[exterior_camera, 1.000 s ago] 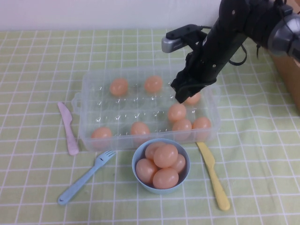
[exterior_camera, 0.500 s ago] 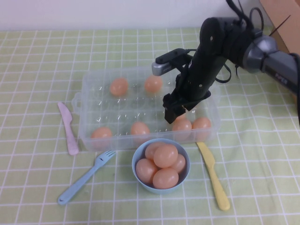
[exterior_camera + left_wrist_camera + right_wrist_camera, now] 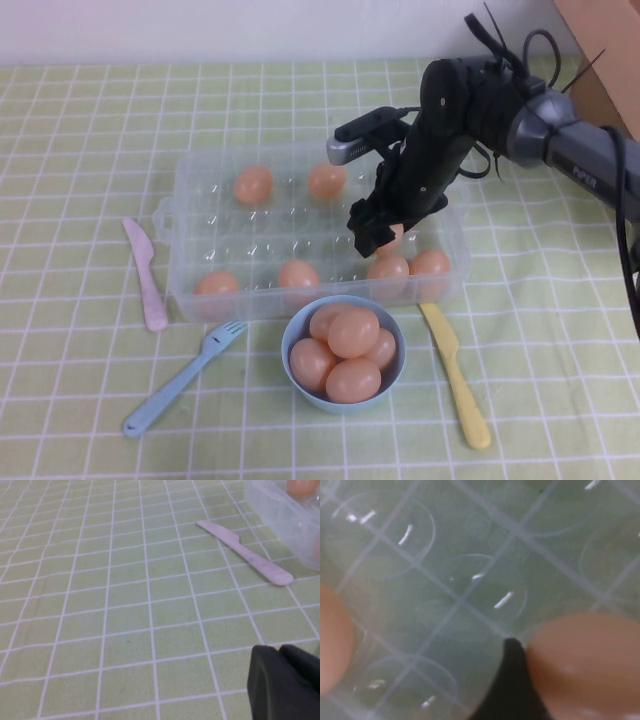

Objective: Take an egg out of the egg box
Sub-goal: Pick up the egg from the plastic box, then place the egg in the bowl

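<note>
The clear plastic egg box (image 3: 200, 230) lies mid-table with several peach-orange eggs in its cells. My right gripper (image 3: 375, 232) is down inside the box at its right end, open at one egg (image 3: 393, 238) that still sits in its cell. In the right wrist view a dark finger (image 3: 512, 680) is beside that egg (image 3: 590, 665); the other finger is hidden. My left gripper (image 3: 282, 680) is shut and empty, high over the tablecloth left of the box, out of the high view.
A light-blue bowl (image 3: 290, 340) full of eggs stands just in front of the box. A pink knife (image 3: 145, 272) lies left of the box, a blue fork (image 3: 180, 378) at the front left, a yellow knife (image 3: 455, 372) at the front right. A cardboard box (image 3: 610, 50) is at the far right.
My right gripper came down and to the left into the box onto the egg, then nearly held still. The eggs and cutlery have not moved.
</note>
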